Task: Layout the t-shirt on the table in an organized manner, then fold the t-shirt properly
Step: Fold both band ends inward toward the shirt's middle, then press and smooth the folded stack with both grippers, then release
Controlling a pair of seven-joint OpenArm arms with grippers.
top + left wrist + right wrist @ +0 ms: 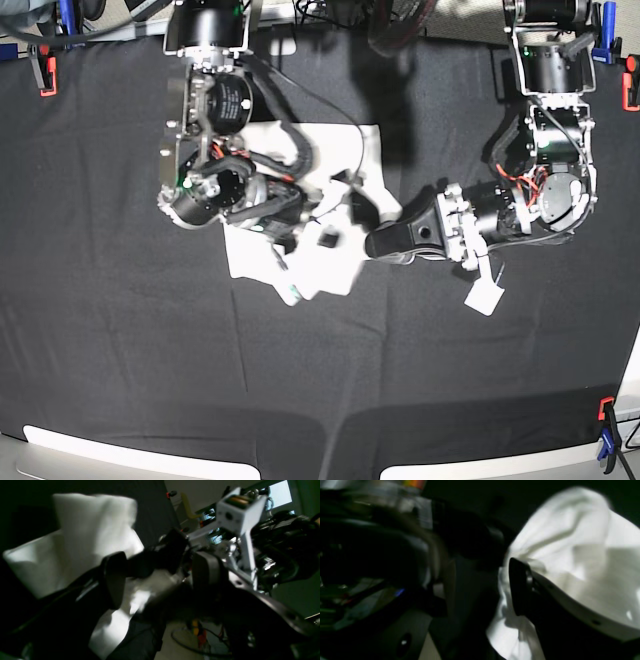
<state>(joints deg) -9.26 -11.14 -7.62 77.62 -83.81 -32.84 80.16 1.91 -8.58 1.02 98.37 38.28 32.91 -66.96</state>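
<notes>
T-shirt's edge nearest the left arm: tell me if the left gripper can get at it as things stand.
Probably yes. The left gripper is open and hovers high over the t-shirt edge on the table, with nothing between them; the right gripper works over the shirt's middle, clear of that edge.

- In the base view the t-shirt (pixel 320 210) is seen lying on the table (pixel 120 340), somewhat toward the far edge and left of centre.
- The right gripper (pixel 325 225) is placed over the shirt, reached in from the view's left.
- The left gripper (pixel 375 235) is placed high over the shirt's right edge, reached in from the view's right.
- Clamps (pixel 45 70) are fixed at the table's corners.
</notes>
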